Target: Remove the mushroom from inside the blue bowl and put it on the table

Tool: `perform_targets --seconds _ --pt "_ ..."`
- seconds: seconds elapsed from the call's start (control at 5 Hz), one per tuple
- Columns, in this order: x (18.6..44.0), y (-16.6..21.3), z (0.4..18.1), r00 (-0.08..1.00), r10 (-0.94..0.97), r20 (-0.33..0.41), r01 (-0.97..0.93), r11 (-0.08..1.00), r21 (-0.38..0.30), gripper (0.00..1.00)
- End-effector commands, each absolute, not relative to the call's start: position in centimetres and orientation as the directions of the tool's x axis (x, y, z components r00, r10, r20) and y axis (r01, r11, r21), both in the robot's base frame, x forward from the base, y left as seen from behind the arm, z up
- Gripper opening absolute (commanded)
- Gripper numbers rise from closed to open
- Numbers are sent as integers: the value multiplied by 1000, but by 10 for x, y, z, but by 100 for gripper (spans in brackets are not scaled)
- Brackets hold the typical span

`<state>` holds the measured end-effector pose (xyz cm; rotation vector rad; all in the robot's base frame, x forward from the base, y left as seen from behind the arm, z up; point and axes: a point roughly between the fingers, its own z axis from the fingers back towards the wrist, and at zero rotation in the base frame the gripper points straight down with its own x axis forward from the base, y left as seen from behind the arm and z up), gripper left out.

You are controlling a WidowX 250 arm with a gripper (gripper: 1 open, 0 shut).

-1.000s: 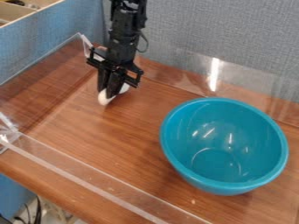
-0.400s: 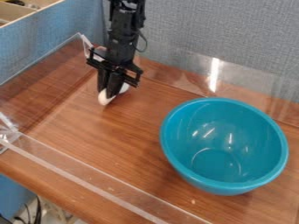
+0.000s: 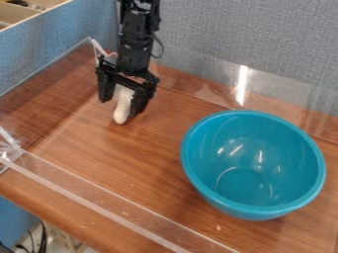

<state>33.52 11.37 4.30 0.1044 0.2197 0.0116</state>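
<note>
The mushroom point(image 3: 123, 107) is seen on the table point(image 3: 172, 148), toward the far left part of the wood-grain top, outside the blue bowl and well apart from it; its pale, cream-white stem is turned toward the camera, while its upper part is partly hidden by the gripper point(image 3: 123, 97), so the cap cannot be made out clearly; the gripper is lowered over it from above, with its dark fingers spread wide, one to either side of the mushroom, and no grip is shown; whether a finger is lightly touched by it cannot be told. The black arm point(image 3: 138, 30) is extended down from the top edge of the view, with a thin cable point(image 3: 160, 45) looped beside it. The blue bowl point(image 3: 252, 164) is set upright at the right, nearer the camera than the mushroom; bright reflections are caught on its glossy inner wall. The table is edged by low clear acrylic walls point(image 3: 240, 85), on which glare is seen at the back; beyond them a grey textured panel point(image 3: 264, 40) is placed, and a light-blue surface point(image 3: 53, 51) is seen at the left; dark cables point(image 3: 42, 237) are bunched at the lower left.
</note>
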Motion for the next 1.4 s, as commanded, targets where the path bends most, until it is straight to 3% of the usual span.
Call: perform_targets --seconds 0.0,1.2 --pt "335 121 83 992 55 -112 -42 993 112 100" --pt "316 118 100 994 82 -74 -76 994 73 100"
